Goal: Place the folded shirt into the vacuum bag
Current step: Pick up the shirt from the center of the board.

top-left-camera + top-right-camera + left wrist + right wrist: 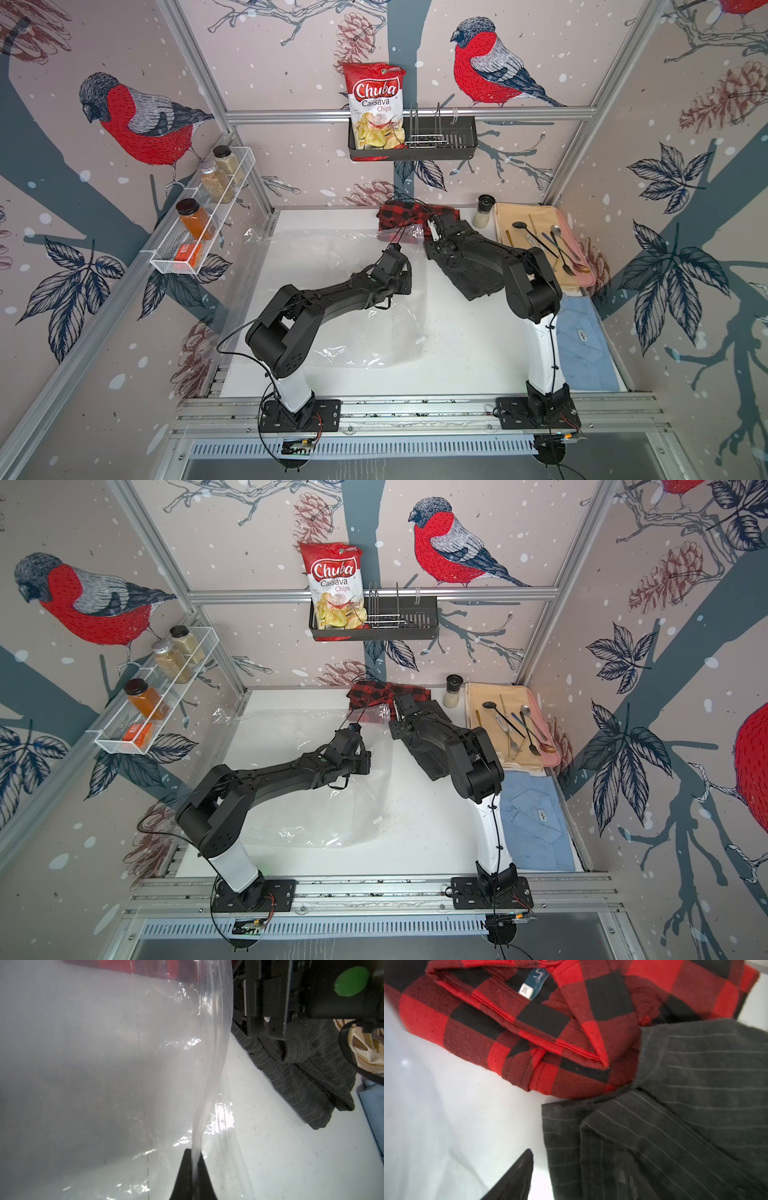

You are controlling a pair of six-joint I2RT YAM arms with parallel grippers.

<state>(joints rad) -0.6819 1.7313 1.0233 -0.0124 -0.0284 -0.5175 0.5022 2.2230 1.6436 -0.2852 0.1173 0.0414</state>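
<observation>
left gripper point(193, 1177) pinches clear crinkly vacuum bag point(365, 320) rim | right gripper point(433, 231) spread unclear | charcoal pinstriped folded shirt point(685, 1126) likely limp, light; grip thick fold

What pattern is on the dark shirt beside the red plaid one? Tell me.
The dark shirt is charcoal with pale pinstripes, clearest in the right wrist view.

Vacuum bag point(365, 332) is spread out clear and crinkly, its zip edge point(214, 1053) pinched and lifted by the left gripper point(192, 1167). Folded shirt point(478, 278), dark with pale pinstripes, sits just right of that edge, outside the bag by the look of it.
</observation>
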